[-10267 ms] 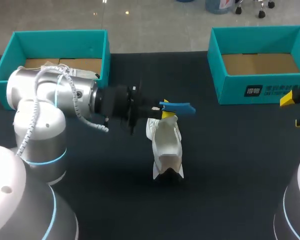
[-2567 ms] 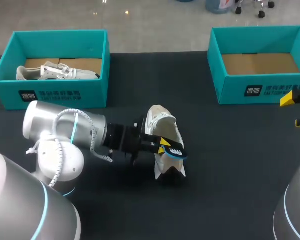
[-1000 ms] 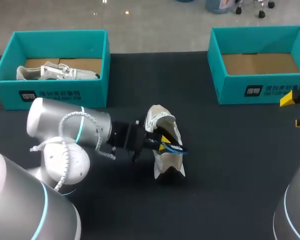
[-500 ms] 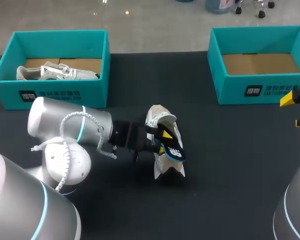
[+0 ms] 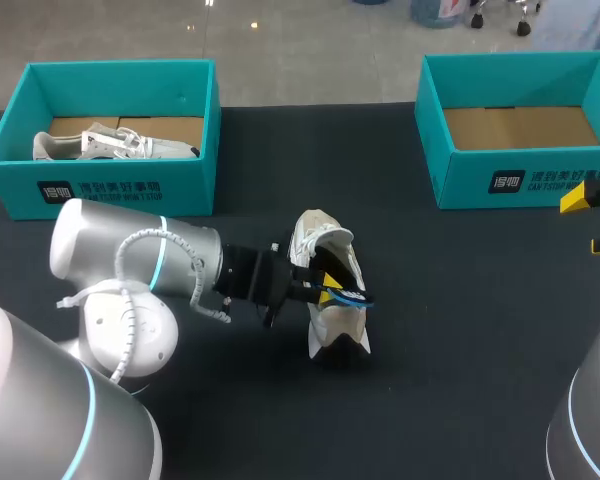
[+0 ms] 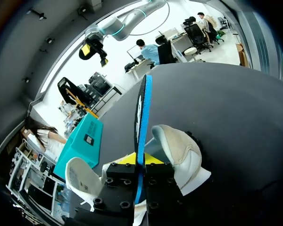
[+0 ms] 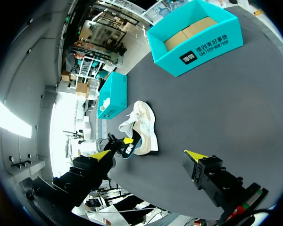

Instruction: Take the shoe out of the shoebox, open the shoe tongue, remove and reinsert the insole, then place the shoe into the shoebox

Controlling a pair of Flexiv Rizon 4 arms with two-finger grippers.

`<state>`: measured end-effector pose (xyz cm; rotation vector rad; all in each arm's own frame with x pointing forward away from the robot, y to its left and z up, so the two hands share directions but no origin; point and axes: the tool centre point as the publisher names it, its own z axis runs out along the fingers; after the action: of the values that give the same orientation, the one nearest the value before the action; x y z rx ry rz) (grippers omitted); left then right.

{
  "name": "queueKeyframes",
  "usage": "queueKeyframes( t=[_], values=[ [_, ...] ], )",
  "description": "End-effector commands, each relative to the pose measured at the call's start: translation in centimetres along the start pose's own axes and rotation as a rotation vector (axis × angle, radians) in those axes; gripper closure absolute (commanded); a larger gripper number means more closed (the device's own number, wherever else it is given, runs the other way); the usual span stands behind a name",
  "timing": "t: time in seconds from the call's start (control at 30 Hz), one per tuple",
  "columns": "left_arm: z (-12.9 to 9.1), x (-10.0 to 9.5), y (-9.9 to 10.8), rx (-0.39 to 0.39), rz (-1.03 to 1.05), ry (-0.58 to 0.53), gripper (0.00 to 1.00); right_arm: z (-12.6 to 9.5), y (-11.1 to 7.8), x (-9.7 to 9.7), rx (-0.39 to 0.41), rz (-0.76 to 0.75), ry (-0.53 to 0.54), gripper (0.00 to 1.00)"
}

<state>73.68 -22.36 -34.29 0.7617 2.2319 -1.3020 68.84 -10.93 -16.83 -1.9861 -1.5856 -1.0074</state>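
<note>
A white shoe (image 5: 332,300) lies on the dark table near its middle, with its opening facing my left gripper (image 5: 323,285). That gripper is shut on a blue insole (image 5: 346,292), held edge-on over the shoe's opening. In the left wrist view the insole (image 6: 142,106) stands up from between the yellow tips of the left gripper (image 6: 139,160), and the shoe (image 6: 181,150) lies just under and beside them. My right gripper (image 5: 592,220) hangs open at the table's right side, far from the shoe (image 7: 144,123). Its fingers (image 7: 101,154) stand wide apart with nothing between them.
A teal shoebox (image 5: 40,165) at the back left holds a second white shoe (image 5: 110,143). Another teal shoebox (image 5: 450,160) at the back right shows only its cardboard floor. Bare dark tabletop lies between the shoe and my right arm.
The left gripper loosened briefly on the insole and closed again. The insole tipped flat over the shoe, then back to edge-on. The right arm stayed still.
</note>
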Motion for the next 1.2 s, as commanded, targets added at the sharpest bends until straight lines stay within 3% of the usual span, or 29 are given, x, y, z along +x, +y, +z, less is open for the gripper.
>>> queueKeyframes(
  t=[0.03,0.43,0.47,0.5,0.53,0.57,0.87,0.97,1.03,1.2],
  values=[
    [0.6,-0.3,0.6,-0.009,0.002,0.005,1.00,0.0,-0.1,0.0,-0.002,0.002,-0.003,0.00],
    [0.6,-0.8,1.9,-0.037,-0.014,0.005,1.00,0.0,-0.1,0.0,-0.002,0.002,-0.003,0.00],
    [0.4,-0.8,1.8,-0.037,-0.015,0.004,0.93,0.0,-0.1,0.0,-0.002,0.002,-0.003,0.00],
    [0.3,-0.8,1.5,-0.033,-0.015,0.001,0.67,0.0,-0.1,0.0,-0.002,0.002,-0.003,0.00],
    [0.1,-0.8,1.3,-0.031,-0.014,0.000,0.57,0.0,-0.1,0.0,-0.002,0.002,-0.003,0.00],
    [0.0,-0.7,1.1,-0.031,-0.011,0.001,0.56,0.0,-0.1,0.0,-0.002,0.002,-0.003,0.00],
    [-0.6,-0.4,-0.7,-0.030,0.028,0.000,0.61,0.0,-0.1,0.0,-0.002,0.002,-0.003,0.00],
    [-0.5,-0.4,-0.7,-0.030,0.030,-0.001,0.72,0.0,-0.1,0.0,-0.002,0.002,-0.003,0.00],
    [-0.3,-0.4,-0.6,-0.029,0.030,0.000,1.00,0.0,-0.1,0.0,-0.002,0.002,-0.003,0.00],
    [0.4,-0.5,0.1,-0.035,0.025,0.004,1.00,0.0,-0.1,0.0,-0.002,0.002,-0.003,0.00]
  ],
)
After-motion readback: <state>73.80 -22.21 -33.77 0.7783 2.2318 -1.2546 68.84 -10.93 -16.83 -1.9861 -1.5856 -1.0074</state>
